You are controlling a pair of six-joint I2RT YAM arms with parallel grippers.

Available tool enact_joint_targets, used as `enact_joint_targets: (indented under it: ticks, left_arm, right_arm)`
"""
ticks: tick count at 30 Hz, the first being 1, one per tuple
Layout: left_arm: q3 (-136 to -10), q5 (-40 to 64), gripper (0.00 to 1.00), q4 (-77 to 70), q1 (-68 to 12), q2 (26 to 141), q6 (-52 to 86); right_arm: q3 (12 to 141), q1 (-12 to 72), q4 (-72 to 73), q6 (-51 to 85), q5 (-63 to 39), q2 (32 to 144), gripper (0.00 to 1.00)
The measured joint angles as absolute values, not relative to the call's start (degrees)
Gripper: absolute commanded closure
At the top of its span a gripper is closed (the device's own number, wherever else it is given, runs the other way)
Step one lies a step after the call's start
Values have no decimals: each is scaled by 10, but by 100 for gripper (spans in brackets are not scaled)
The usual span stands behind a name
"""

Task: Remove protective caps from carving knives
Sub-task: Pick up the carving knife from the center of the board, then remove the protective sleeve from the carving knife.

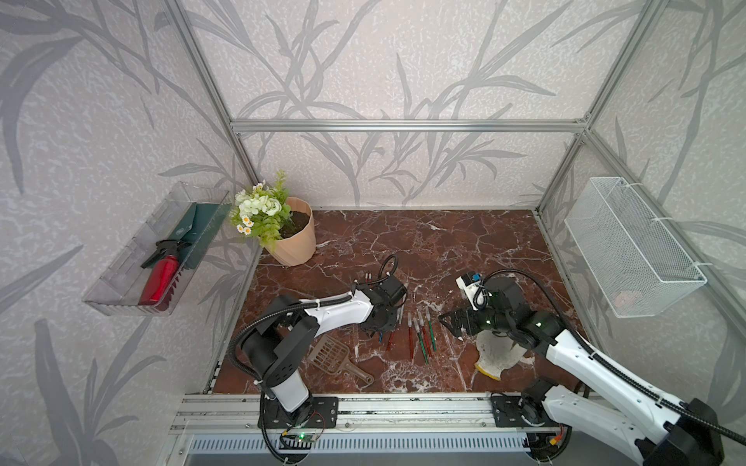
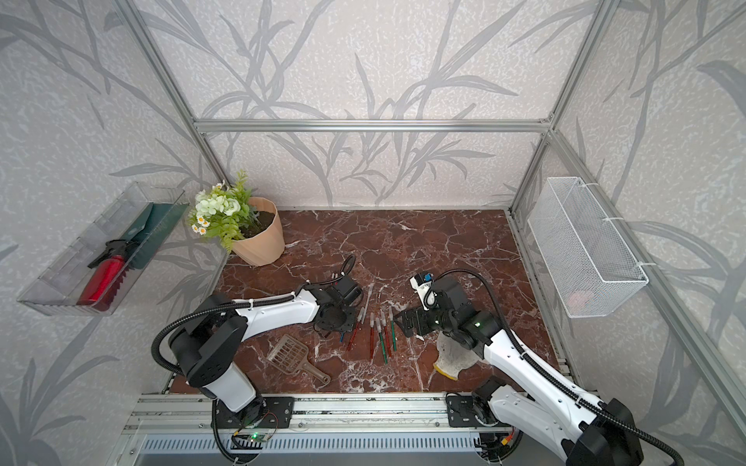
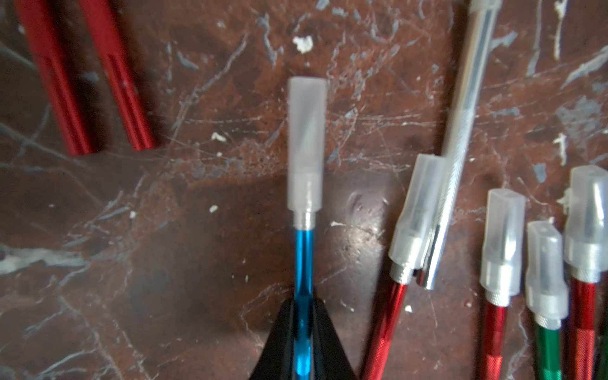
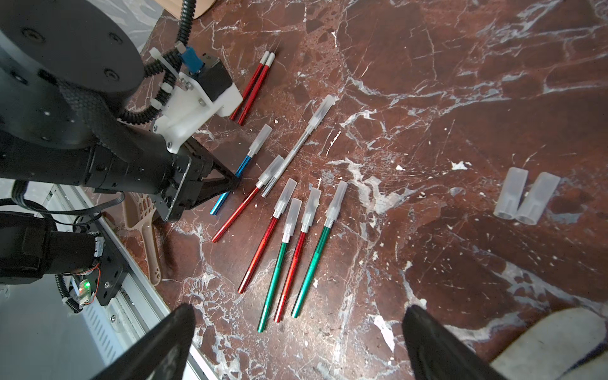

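Left gripper (image 3: 303,301) is clamping the blue knife (image 3: 304,256) by its handle, its cap (image 3: 306,141) still on.
In a top view it is lying at 9 o'clock of the capped knives (image 1: 421,343). The right gripper (image 4: 299,311) is hovering at their 3 o'clock, jaws wide apart and empty, and two loose caps (image 4: 526,197) are lying side by side.

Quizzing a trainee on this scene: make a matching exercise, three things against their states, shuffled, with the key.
Things:
1. blue knife
2. loose caps
3. right gripper

States:
A. open, holding nothing
B. lying side by side on the table, off any knife
C. capped, clamped in the left gripper

Pairs: 1-C, 2-B, 3-A
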State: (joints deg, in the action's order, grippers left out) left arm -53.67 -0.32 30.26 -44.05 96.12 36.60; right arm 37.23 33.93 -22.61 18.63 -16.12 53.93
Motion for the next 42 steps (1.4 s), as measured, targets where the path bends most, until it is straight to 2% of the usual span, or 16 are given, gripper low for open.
enact_joint_targets:
  ticks: [9,17,26,31,42]
  left_arm:
    - [-537,-4,89,303,-441,961,366]
    - [-523,16,90,283,-441,925,364]
    - [-506,87,93,220,-441,879,340]
    - [-484,131,93,183,-441,855,316]
    - [-448,223,93,91,-442,850,317]
  right_arm:
    - [372,339,-226,193,-159,541,1]
    - [365,340,-197,262,-169,551,0]
    - [348,342,-123,381,-173,597,12]
    - [349,334,-76,431,-195,645,24]
    - [362,307,17,471,-259,735,44]
